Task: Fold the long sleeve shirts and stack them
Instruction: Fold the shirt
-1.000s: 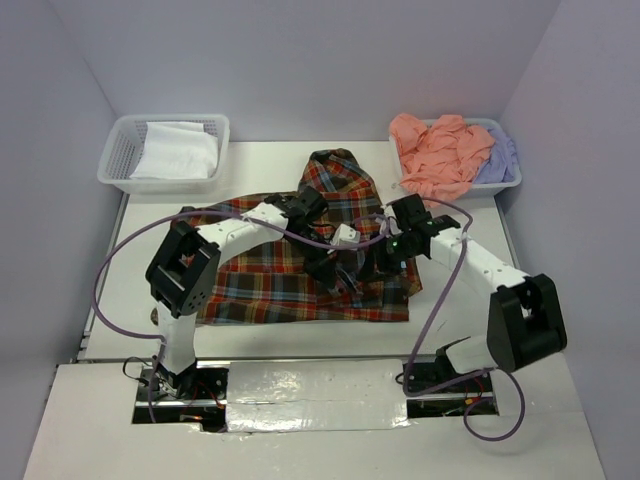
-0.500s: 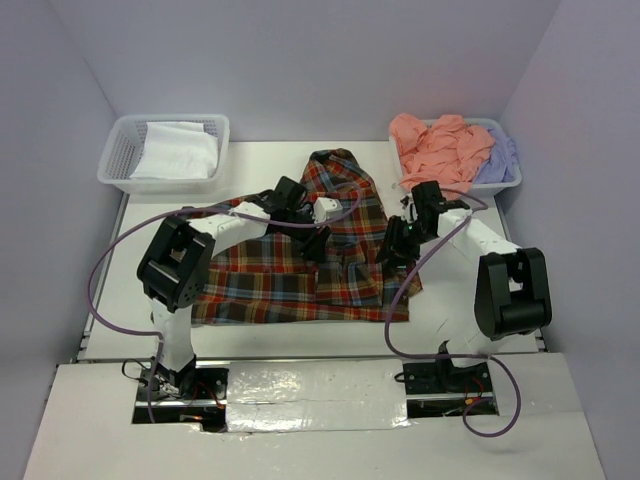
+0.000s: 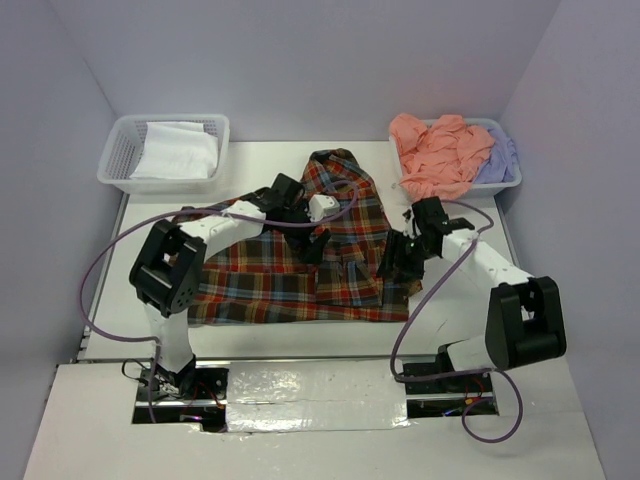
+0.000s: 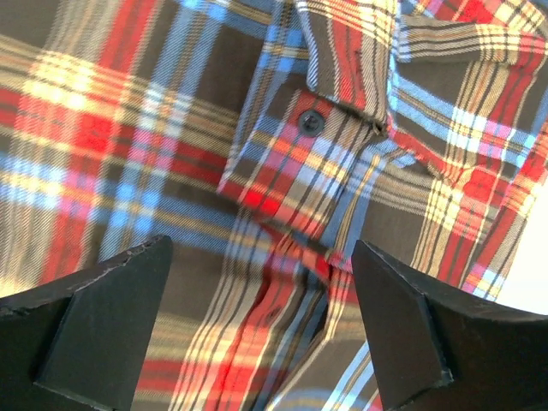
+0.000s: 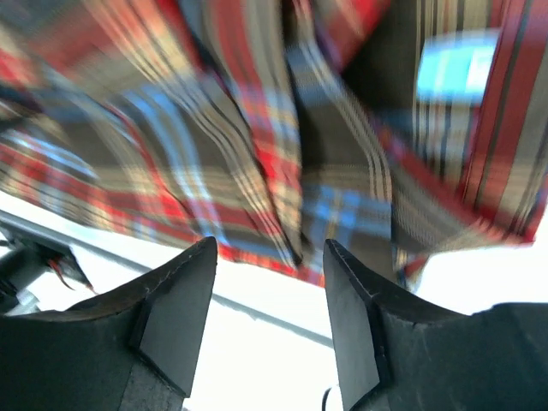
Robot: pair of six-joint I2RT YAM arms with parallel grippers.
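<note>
The plaid long sleeve shirt [image 3: 290,275] lies partly folded across the middle of the table, collar end toward the back. My left gripper [image 3: 315,245] hovers over its centre, jaws wide open with nothing between them. In the left wrist view the left gripper [image 4: 261,325] looks down on the plaid shirt [image 4: 171,154], its buttoned cuff and a dark button [image 4: 311,122]. My right gripper [image 3: 394,262] stands open at the shirt's right edge. The right wrist view shows the right gripper [image 5: 270,317] empty, over bare table beside the plaid hem [image 5: 282,205]. A salmon-pink shirt [image 3: 438,150] and a lavender one [image 3: 502,155] lie heaped in a basket.
A white lattice basket [image 3: 120,160] at the back left holds folded white cloth [image 3: 178,150]. The second white basket [image 3: 510,183] with the pink and lavender garments sits at the back right. Purple cables loop beside both arms. Bare table [image 3: 450,320] shows right of the shirt.
Both grippers have opened and let go of the plaid cloth. The left gripper drew back toward the left and rear; the right one shifted slightly right to the shirt's edge.
</note>
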